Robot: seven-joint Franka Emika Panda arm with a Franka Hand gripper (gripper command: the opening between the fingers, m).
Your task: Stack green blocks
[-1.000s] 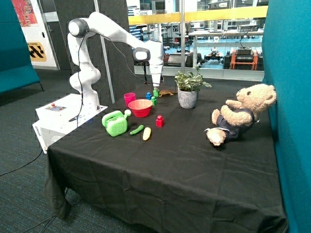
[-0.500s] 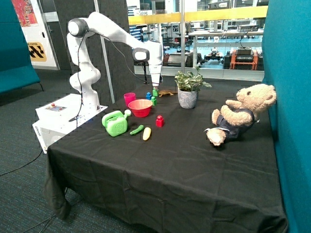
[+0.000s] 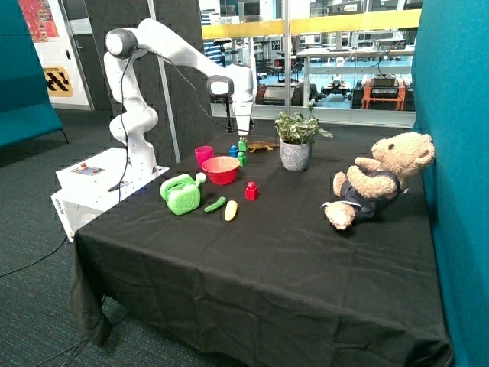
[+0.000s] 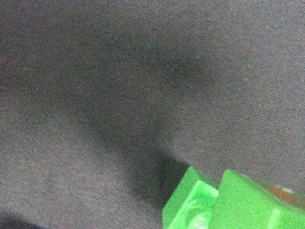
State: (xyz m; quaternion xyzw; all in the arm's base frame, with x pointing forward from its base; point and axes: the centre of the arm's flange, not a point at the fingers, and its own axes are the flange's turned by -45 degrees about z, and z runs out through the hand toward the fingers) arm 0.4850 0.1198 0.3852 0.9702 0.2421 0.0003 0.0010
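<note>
My gripper hangs over the far side of the black table, just behind the red bowl. It is shut on one green block, held just above the second green block, which stands on the cloth beside the bowl. In the wrist view the held block fills the lower corner. The other block lies under and beside it with its top stud in sight. The two blocks are apart.
A blue brick and a pink cup stand behind the bowl. A red brick, a light-green watering can, and green and yellow toy vegetables lie in front. A potted plant and a teddy bear stand further along.
The gripper with the green block has shifted slightly sideways toward the spot over the second green block. Nothing else has moved.
</note>
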